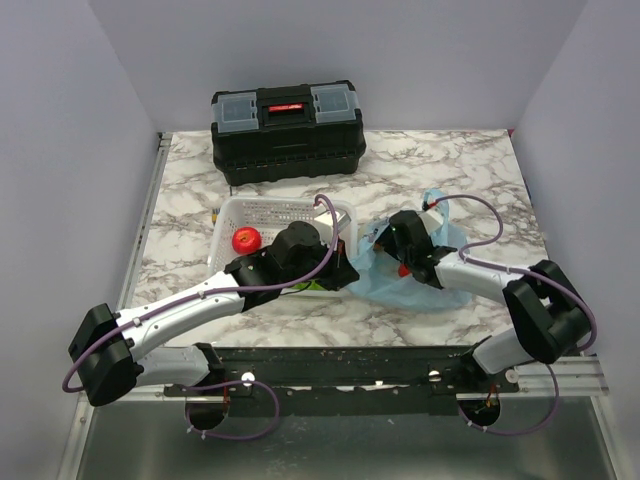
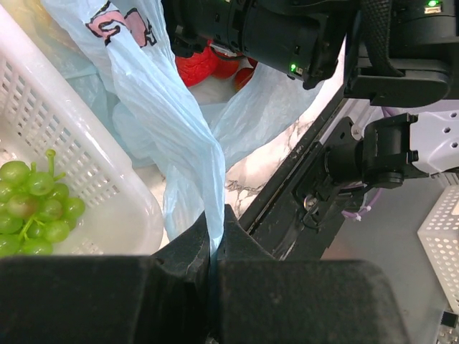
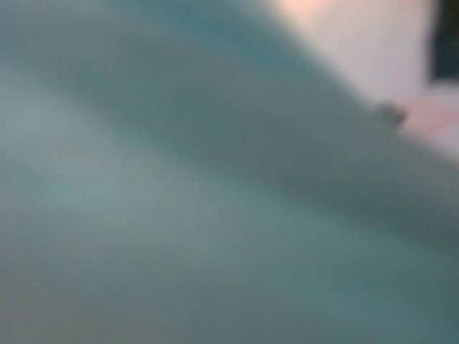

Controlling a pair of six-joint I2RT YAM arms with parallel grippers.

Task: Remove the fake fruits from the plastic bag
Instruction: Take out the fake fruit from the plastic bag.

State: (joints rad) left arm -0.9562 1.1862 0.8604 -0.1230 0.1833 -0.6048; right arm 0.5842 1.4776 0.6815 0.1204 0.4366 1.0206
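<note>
The light-blue plastic bag (image 1: 395, 288) lies right of the white basket; it also shows in the left wrist view (image 2: 179, 122). My left gripper (image 2: 215, 233) is shut on a strip of the bag's edge and holds it up; in the top view it (image 1: 345, 262) sits at the bag's left rim. My right gripper (image 1: 400, 262) is down inside the bag mouth; its jaws are hidden. Red fake fruits (image 2: 199, 66) lie in the bag just under it, with a red spot (image 1: 404, 270) showing from above. A red apple (image 1: 245, 239) sits in the basket. The right wrist view shows only blurred blue film.
The white mesh basket (image 1: 262, 208) stands at centre left and holds a pale green grape cluster (image 2: 34, 208). A black toolbox (image 1: 287, 133) stands at the back. The table's black front rail (image 2: 301, 179) runs close below the bag.
</note>
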